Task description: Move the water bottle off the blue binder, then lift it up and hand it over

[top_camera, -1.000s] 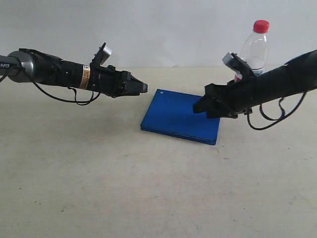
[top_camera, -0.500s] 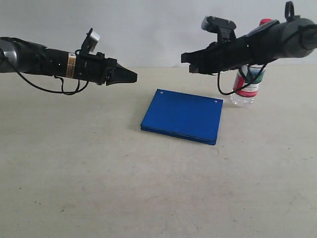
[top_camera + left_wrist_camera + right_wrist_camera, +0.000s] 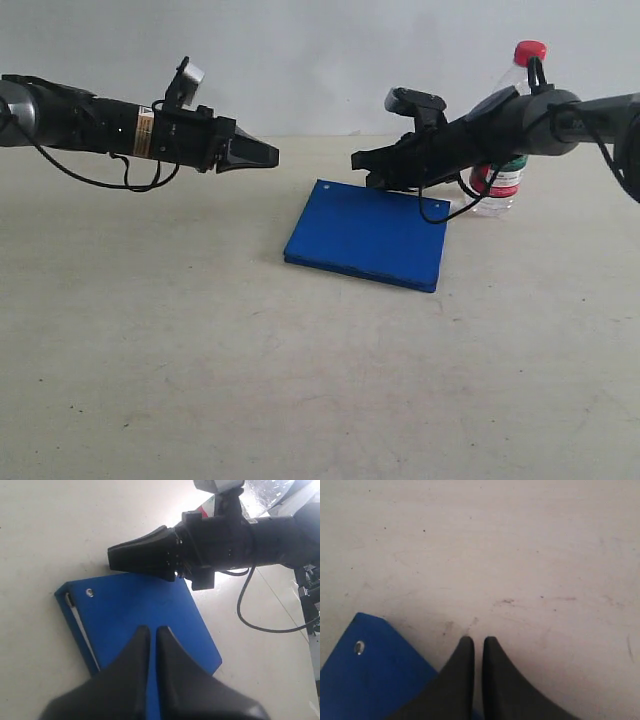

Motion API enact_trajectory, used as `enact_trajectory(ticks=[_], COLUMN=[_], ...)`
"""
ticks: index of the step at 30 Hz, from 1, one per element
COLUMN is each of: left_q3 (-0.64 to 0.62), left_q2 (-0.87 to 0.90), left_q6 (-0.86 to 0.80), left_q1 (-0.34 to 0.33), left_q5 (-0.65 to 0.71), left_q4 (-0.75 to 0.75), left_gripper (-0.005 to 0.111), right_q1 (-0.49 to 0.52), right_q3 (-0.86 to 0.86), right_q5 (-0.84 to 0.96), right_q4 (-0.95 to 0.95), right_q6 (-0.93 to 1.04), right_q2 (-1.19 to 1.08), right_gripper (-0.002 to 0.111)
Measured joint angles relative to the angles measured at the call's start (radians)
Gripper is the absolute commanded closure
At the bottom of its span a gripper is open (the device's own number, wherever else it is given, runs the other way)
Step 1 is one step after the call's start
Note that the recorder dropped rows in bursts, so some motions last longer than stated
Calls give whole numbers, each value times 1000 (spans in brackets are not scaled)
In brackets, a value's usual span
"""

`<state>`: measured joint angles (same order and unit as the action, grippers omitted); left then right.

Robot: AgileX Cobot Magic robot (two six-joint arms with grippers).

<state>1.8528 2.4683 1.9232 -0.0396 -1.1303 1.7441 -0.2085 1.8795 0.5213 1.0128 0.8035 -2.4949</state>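
The blue binder (image 3: 366,234) lies flat on the table, mid-scene, with nothing on top of it. The water bottle (image 3: 505,180) stands upright on the table past the binder's far right corner, red cap up, partly hidden by my right arm. My left gripper (image 3: 272,154) is shut and empty, held in the air left of the binder; its own view shows it above the binder (image 3: 130,615). My right gripper (image 3: 356,161) is shut and empty, hovering over the binder's far edge (image 3: 365,680), pointing left.
The tabletop (image 3: 200,360) is pale and bare in front of the binder. A black cable (image 3: 440,205) hangs under the right arm, close to the binder's far right corner. A light wall (image 3: 320,60) rises behind the table.
Both grippers went from open to shut. The right arm rose off the binder, then dropped and swung left over its far edge. The left arm lifted slightly, then held still.
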Motion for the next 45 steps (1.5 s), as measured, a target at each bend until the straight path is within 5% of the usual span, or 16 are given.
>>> enact_trajectory(ticks=[7,15,22,29,37,45], left_q3=[0,0,0,-50,-81,-81], left_q2=[0,-31,-63,-118,-120,-120], left_q6=[0,14,46,50,139,142], left_q1=[-2,-64,-87,-83,-81,-66], left_q5=[-34,-62,-81,-83,-85,-85], left_q4=[0,2,2,4,4,4], left_gripper=[102,102,102,102,102,102], right_q1=[0,-107,-252,-256,-345,-423], right_q3=[18,22,16,-5,-575,-950], right_q5=[176,637,653,679,693,554], right_q4=[-190,-289,-527,-663,-623,-565], right_q6=[-127,-54,-49,-96,-127,-101], right_q2=[8,20,84,313,603,679], right_gripper=[109,109,109,109,109,109])
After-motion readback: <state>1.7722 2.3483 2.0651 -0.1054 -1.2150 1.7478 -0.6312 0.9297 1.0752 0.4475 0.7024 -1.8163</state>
